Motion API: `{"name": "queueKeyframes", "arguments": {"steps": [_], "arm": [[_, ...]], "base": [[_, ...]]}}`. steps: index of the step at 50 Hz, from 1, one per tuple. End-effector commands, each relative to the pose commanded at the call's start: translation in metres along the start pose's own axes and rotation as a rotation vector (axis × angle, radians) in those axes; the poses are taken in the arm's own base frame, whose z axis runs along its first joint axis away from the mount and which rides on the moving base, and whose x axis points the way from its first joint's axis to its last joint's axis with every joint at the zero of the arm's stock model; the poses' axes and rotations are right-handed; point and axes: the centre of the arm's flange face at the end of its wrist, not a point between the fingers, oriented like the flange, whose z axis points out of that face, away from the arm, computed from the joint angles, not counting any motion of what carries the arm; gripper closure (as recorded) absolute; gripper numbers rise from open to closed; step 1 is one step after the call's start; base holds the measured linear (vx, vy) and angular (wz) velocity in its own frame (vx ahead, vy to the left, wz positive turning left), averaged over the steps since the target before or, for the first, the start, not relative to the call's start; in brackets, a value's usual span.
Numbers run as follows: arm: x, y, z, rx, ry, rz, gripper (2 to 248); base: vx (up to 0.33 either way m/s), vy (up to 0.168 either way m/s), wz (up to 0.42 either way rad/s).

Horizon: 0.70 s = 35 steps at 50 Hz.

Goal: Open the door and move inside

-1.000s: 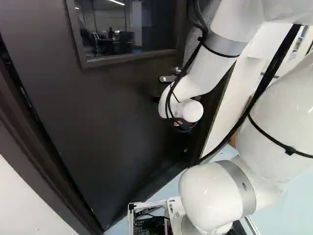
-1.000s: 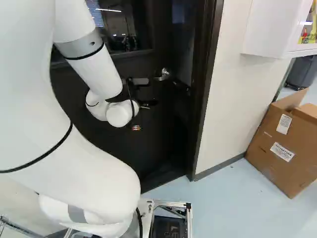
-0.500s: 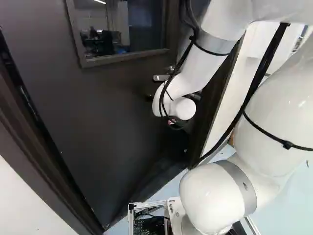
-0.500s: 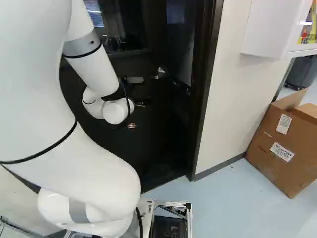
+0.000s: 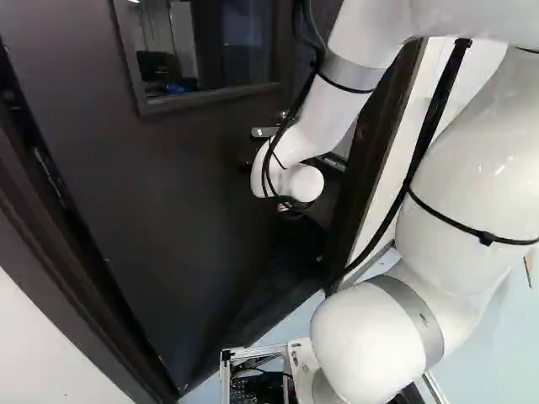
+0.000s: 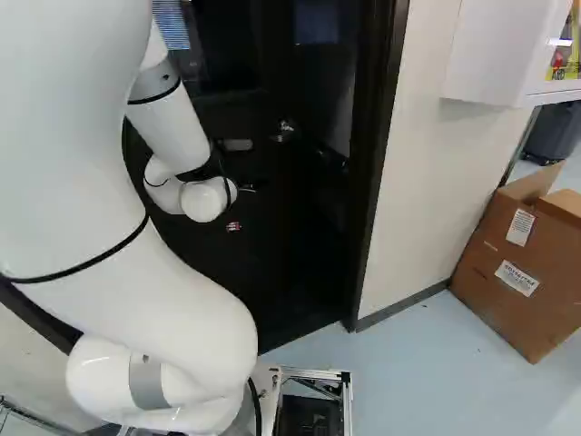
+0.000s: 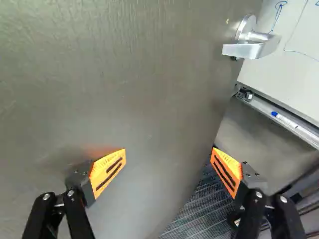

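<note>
Easing the door [image 5: 185, 210] toward the far side takes a slow, even push; it stands ajar, its opening at the right by the handle [image 7: 251, 50]. Your gripper [image 7: 168, 153] is released, holding nothing (whether it touches, you can't tell), so guard the right finger against snagging the door's edge.

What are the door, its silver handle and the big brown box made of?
The door may be painted metal: dark grey with faint bumps and a soft shine. The handle looks like smooth metal, silvery with bright glints. The box looks like plain cardboard: dull brown, with folding flaps.
</note>
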Motion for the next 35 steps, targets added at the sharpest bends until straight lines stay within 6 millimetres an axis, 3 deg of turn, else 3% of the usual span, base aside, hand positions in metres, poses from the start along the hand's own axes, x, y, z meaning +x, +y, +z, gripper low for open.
{"name": "queueKeyframes", "arguments": {"steps": [35], "arm": [[0.007, -0.041, 0.027, 0.022, -0.002, 0.037, 3]], "base": [[0.000, 0.000, 0.000]]}}
